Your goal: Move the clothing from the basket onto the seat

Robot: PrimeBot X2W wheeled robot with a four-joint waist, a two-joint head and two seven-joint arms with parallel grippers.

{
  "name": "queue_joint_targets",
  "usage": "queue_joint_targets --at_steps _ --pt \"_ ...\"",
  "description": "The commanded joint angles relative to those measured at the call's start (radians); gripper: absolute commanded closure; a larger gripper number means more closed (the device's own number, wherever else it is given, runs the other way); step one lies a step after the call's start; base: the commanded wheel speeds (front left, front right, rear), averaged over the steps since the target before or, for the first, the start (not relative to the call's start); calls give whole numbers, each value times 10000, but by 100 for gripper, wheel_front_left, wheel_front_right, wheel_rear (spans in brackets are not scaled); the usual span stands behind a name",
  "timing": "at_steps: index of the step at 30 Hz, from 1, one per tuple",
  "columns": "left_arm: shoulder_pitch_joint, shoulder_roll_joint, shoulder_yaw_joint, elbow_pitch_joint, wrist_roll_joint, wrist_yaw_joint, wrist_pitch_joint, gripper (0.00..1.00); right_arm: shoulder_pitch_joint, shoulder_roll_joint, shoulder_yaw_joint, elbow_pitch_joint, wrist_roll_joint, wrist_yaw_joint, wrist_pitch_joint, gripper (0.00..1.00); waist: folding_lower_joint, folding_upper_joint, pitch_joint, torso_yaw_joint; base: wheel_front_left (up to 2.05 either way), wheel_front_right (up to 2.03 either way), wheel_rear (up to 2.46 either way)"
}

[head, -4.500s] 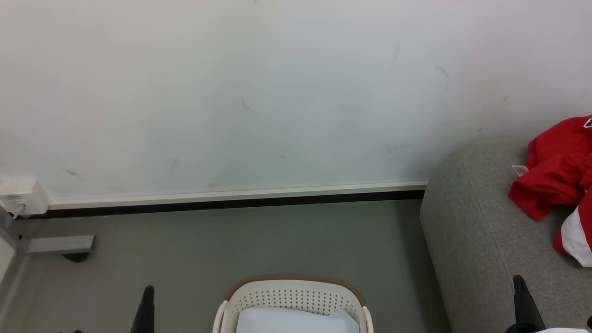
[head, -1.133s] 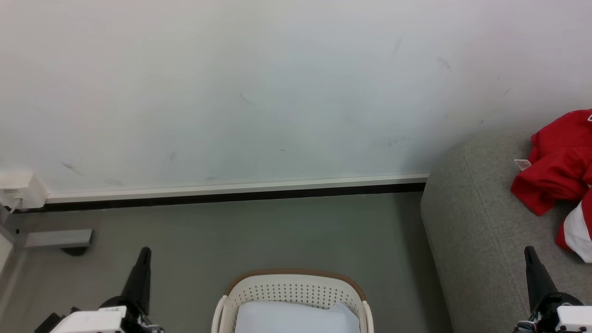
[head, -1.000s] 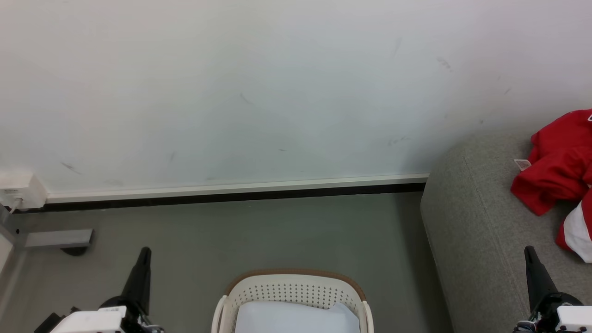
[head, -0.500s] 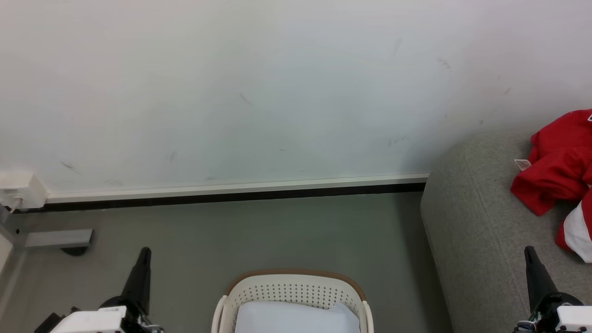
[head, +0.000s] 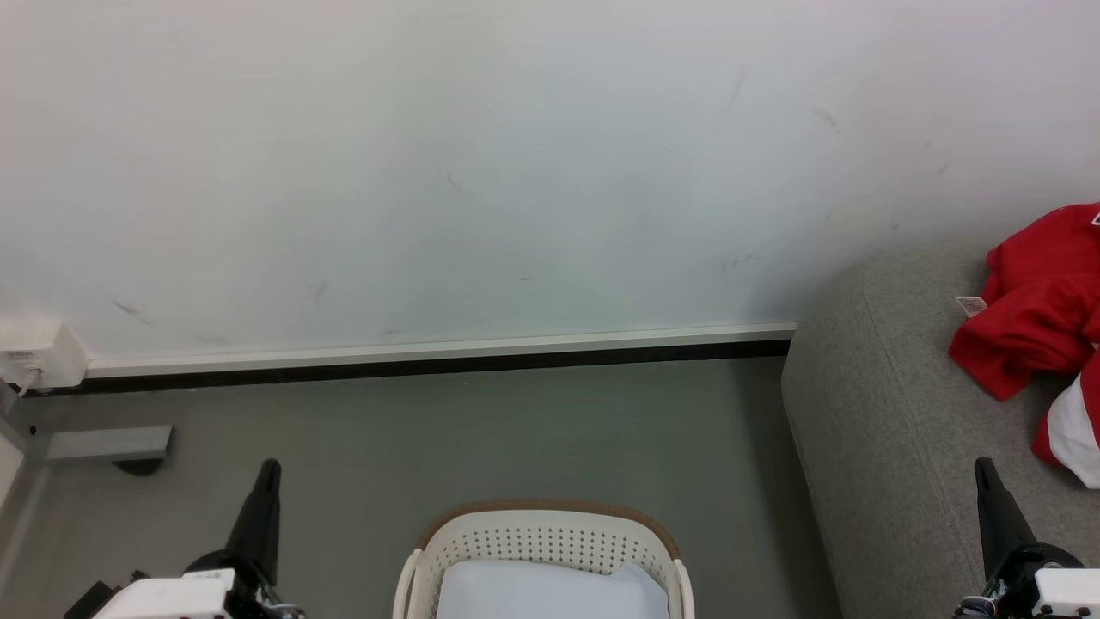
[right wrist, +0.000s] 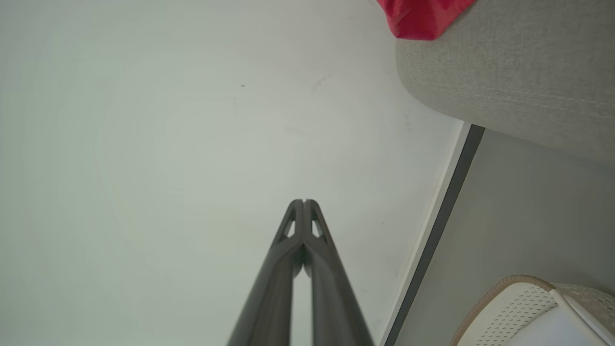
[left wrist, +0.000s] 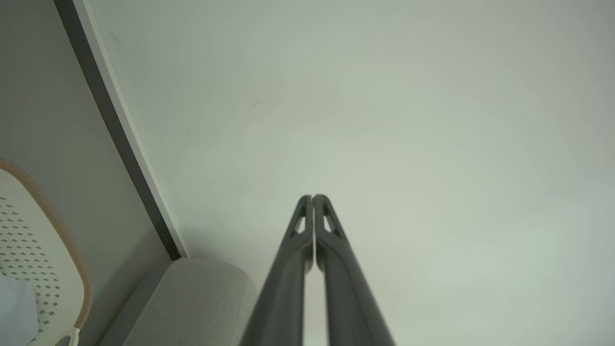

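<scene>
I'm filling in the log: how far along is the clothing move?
Done, it seems: the red clothing lies on the sofa, and the basket holds a pale sheet in its visible part, no red. In hand: nothing; the left gripper and right gripper are shut and empty, pointing at the wall. Left: probably nothing, though the basket's near end is cut off.

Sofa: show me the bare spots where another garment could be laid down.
The sofa is bare grey fabric at its left end, from its rounded edge by the floor across to the red clothing. The right side is crowded by that clothing. The floor between the basket and the skirting board is also bare.
</scene>
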Motion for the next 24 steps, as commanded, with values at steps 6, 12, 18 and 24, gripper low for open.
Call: queue_joint_targets --at_steps 6,12,18,24 --pt "-72 73 13 -24 -141 -36 37 100 -124 -71 -37 -45 15 -21 31 100 0 -1 0 0 0 0 0" --pt "-72 73 13 -24 -142 -36 38 100 -123 -71 -37 -45 15 -21 31 100 0 -1 0 0 0 0 0" --pt "-72 73 12 -25 -142 -36 38 100 -123 -71 -36 -45 15 -21 31 100 0 -1 0 0 0 0 0" --pt "-72 74 12 -25 -142 -36 36 100 -123 -71 -36 -45 15 -21 31 100 0 -1 0 0 0 0 0"
